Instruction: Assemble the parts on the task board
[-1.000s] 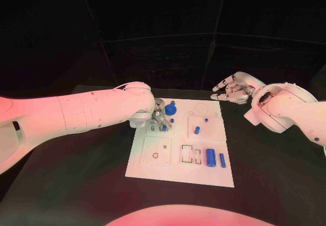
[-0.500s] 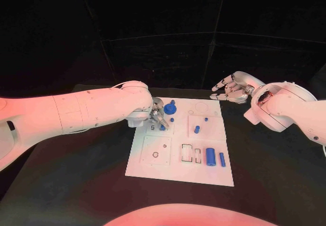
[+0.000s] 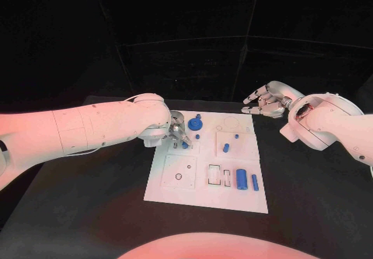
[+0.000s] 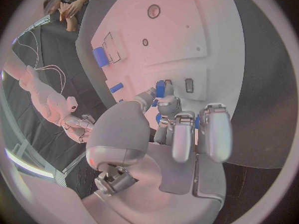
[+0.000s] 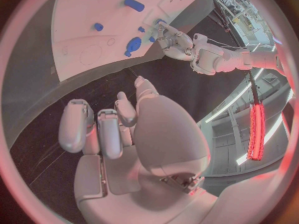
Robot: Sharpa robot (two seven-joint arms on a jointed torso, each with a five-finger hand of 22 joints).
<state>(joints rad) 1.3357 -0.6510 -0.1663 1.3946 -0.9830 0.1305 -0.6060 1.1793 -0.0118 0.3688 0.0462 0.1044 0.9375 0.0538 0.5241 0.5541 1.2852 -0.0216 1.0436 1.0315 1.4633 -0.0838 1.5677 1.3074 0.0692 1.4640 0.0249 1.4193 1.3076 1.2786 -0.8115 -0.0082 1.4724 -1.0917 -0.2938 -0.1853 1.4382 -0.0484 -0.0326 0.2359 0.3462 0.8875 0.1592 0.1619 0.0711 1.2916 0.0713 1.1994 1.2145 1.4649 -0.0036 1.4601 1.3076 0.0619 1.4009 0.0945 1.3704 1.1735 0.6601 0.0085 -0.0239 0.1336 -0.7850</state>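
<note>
Left hand: my left hand (image 3: 175, 131) hangs over the far left part of the board (image 3: 204, 200), fingertips turned down. In the left wrist view its fingers (image 4: 167, 106) close round a small blue peg (image 4: 160, 88), so I take it as pinching that peg.

Peg: a short blue piece with its long axis roughly upright, its lower end close to the board. I cannot tell whether it touches the board or sits in a hole.

Relation that matters: the peg lies straight below my fingertips, and the slot (image 4: 189, 86) is just beside it on the board. I judge the next move to be a short drop, with the peg kept upright.

Nearer arm: the left, by far. My right hand (image 3: 264, 101) floats off the board's far right corner, well apart from every part, fingers loosely curled and holding nothing.

Other parts: a blue gear (image 3: 194, 125) lies just beside my left hand on the far side. Two short blue pegs stand mid-board, and a blue cylinder (image 3: 241, 180) and thin rod (image 3: 254, 183) lie side by side near the right edge, long axes pointing toward me.

Risk: a tilted peg could jam at the hole's rim, as I judge it.
</note>
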